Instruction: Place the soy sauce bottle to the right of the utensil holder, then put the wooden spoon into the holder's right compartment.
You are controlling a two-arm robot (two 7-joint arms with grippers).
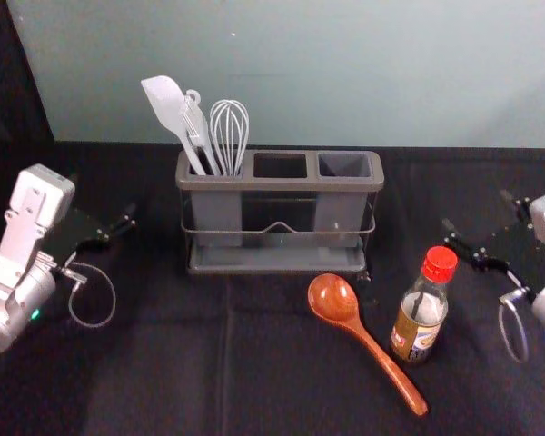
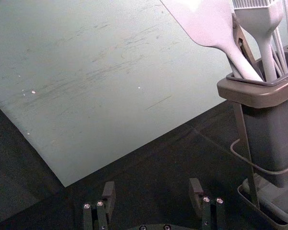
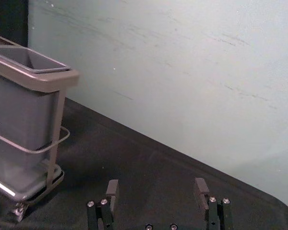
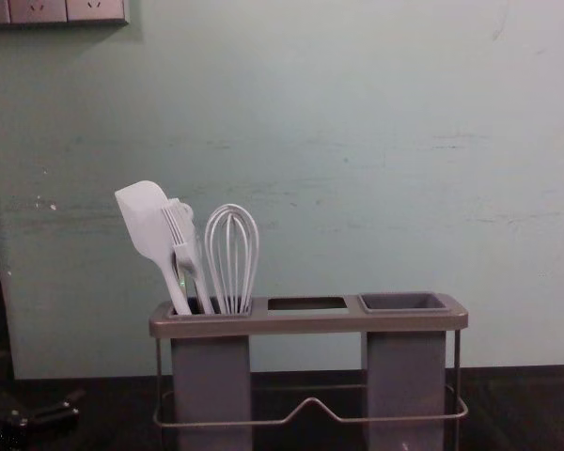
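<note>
Pale wall (image 1: 327,82), black cloth (image 1: 163,372); left claw (image 1: 103,195), right claw (image 1: 477,211), both spread, flank the holder (image 1: 282,184).

No word, brand or number can be read. The 1 label (image 1: 414,334) with visible print is on the bottle (image 1: 430,304), at the lower right of the head view. It is gold-brown with a pale patch, and small red and dark marks stand on that patch, too small to make out as letters, numerals or a sign.
</note>
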